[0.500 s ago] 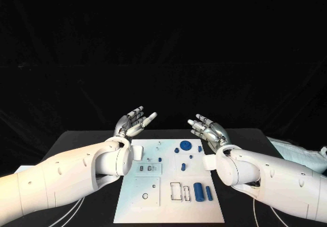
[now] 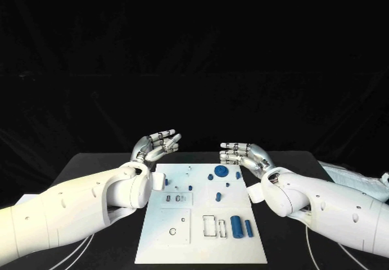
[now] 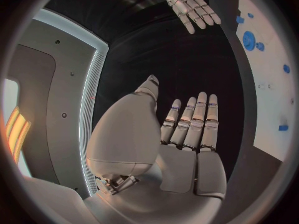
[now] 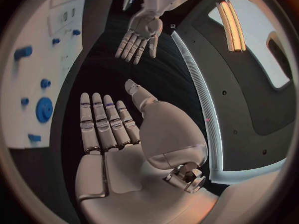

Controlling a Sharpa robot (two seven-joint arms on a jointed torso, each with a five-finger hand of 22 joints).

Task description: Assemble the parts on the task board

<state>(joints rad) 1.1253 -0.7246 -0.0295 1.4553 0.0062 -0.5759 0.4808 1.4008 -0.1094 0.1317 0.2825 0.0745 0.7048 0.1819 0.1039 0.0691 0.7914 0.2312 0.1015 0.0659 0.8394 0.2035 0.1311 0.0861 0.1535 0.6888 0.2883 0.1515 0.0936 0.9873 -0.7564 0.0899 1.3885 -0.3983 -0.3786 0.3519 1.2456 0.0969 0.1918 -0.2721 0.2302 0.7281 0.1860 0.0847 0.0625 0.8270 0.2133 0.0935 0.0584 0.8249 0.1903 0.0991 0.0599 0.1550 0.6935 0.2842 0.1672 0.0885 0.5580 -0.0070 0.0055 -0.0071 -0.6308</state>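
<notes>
Head view: both silver many-fingered hands sit about as high as 0.5 s ago and are tipped further fwd over the far edge of the white rectangular task board (image 2: 162,236). Left hand (image 2: 156,144) hovers off the board's far-left corner, fingers apart, holding nothing. Right hand (image 2: 243,154) hovers off the far-right corner, fingers slightly spread, also empty. Board and pieces lie as before.

Small blue parts stay on the board: a round blue disc (image 2: 220,171) near the far edge, a stubby blue cylinder (image 2: 236,226) and a thin blue peg (image 2: 248,227) by the near-right corner, w/ small blue bits between them. The right forearm cuts off the board's right edge mid-way; the smallest pieces are too tiny to tell shape.

Left wrist view shows its own palm (image 3: 181,149) flat w/ fingers straight, and the other hand (image 3: 190,5) across from it. Right wrist view gives the mirror case: own palm (image 4: 118,149) bare, opposite hand (image 4: 142,32) beyond, disc (image 4: 44,109) on the board's edge.
</notes>
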